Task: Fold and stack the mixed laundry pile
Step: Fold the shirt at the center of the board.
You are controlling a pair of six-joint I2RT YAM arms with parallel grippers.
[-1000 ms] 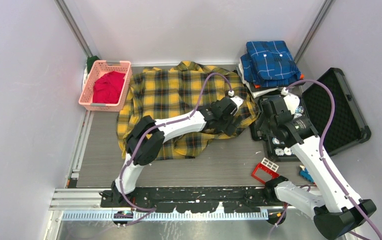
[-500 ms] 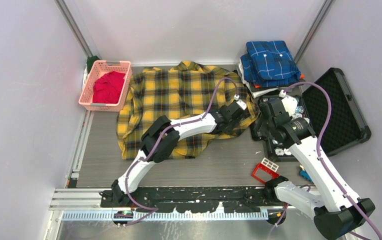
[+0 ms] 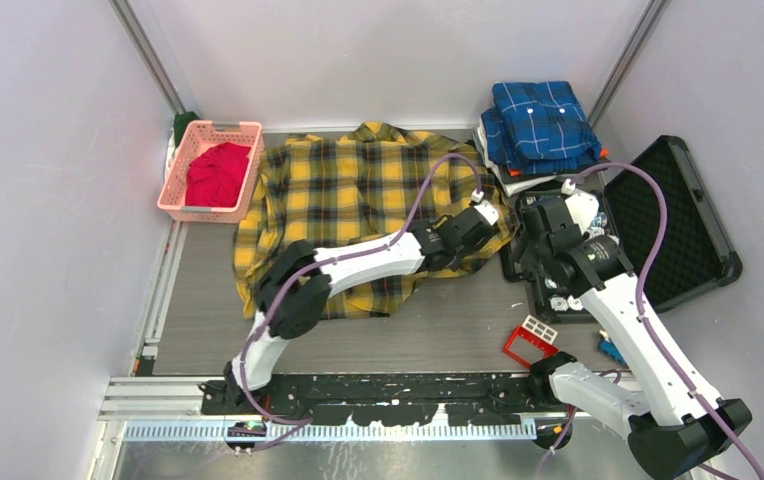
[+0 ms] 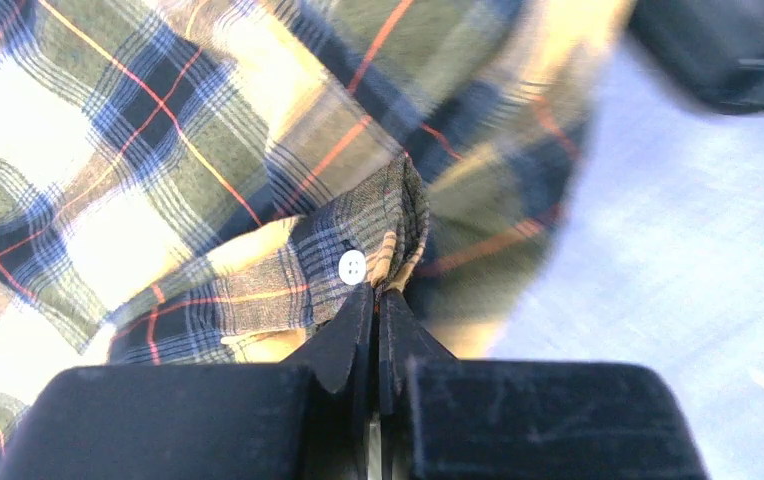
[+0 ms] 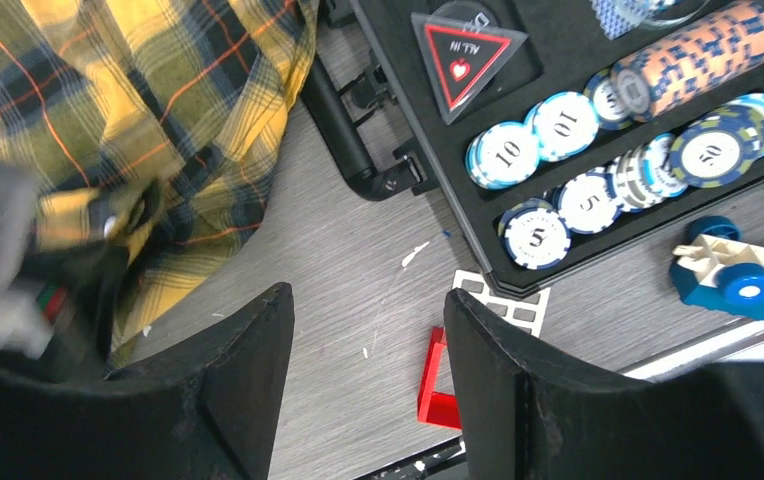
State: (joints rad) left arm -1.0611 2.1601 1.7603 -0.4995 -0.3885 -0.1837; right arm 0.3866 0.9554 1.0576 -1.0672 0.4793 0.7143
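Note:
The yellow-and-black plaid shirt (image 3: 358, 190) lies spread over the middle of the table, its right edge bunched near the black case. My left gripper (image 3: 486, 232) is at that right edge. In the left wrist view it (image 4: 378, 295) is shut on a raised fold of the shirt's cuff (image 4: 358, 250), beside a white button (image 4: 353, 267). The red T-shirt (image 3: 216, 172) lies crumpled in the pink basket (image 3: 180, 200) at the far left. My right gripper (image 5: 368, 293) hangs open over bare table between the shirt's edge (image 5: 208, 150) and the case, holding nothing.
A folded blue plaid shirt (image 3: 543, 122) tops a stack at the back right. An open black case (image 3: 678, 230) of poker chips (image 5: 598, 190) sits at the right. A red-and-white toy piece (image 3: 530, 340) and a blue toy (image 5: 738, 280) lie near the front right.
My left gripper has shut on a fold of the cuff. The right arm has barely moved.

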